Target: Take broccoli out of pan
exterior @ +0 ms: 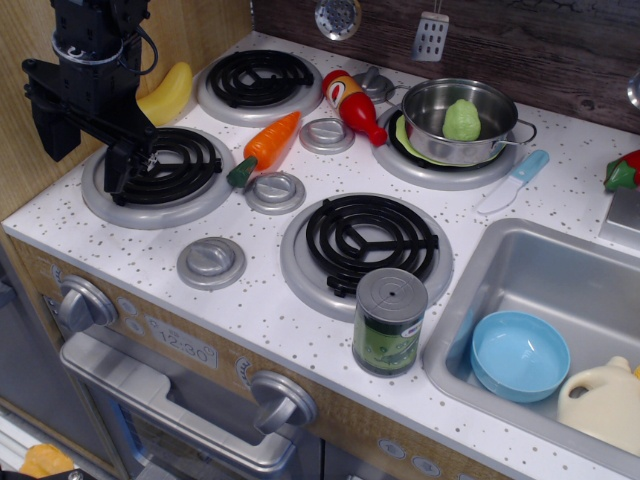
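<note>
The light-green broccoli lies inside the shiny steel pan, which stands on the back right burner over a green mat. My black gripper hangs at the far left, low over the front left burner, far from the pan. Its fingers point down and stand wide apart with nothing seen between them; they are open.
An orange carrot and a red ketchup bottle lie between gripper and pan, and a yellow banana lies behind the gripper. A dark green can stands at the front. The sink at the right holds a light blue bowl and a cream jug. A blue knife lies beside the pan.
</note>
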Controlling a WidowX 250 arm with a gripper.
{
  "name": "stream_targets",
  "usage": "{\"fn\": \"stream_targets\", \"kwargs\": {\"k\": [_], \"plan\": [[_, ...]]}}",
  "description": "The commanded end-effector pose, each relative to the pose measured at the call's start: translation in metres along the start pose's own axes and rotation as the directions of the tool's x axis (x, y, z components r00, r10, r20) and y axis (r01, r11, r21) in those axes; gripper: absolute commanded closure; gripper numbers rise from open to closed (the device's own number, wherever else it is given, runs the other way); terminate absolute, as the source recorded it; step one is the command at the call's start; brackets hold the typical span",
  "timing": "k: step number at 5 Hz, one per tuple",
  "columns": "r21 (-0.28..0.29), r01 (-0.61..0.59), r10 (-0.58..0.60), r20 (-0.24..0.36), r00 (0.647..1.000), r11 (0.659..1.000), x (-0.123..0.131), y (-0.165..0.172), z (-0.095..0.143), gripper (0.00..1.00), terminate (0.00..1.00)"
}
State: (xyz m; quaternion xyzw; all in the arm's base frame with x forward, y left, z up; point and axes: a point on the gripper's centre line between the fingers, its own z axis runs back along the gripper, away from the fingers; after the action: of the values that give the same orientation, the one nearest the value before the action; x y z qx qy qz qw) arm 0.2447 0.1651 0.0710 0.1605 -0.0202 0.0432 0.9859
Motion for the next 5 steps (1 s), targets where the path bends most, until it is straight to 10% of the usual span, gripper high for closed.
{"fn": "stream_targets", "kwargs": {"k": [1,3,5], "plan": [[0.000,0.000,0.000,0.000,1.000,1.000,0.000,0.000,0.000,0.00,0.00],[-0.082,-0.028,0.032,0.053,0.998,0.996,0.032,-0.057,0.062,0.00,0.00],[-0.058,-0.081,0.093,0.240,0.966,0.995,0.110,-0.104,0.108,0.00,0.00]]}}
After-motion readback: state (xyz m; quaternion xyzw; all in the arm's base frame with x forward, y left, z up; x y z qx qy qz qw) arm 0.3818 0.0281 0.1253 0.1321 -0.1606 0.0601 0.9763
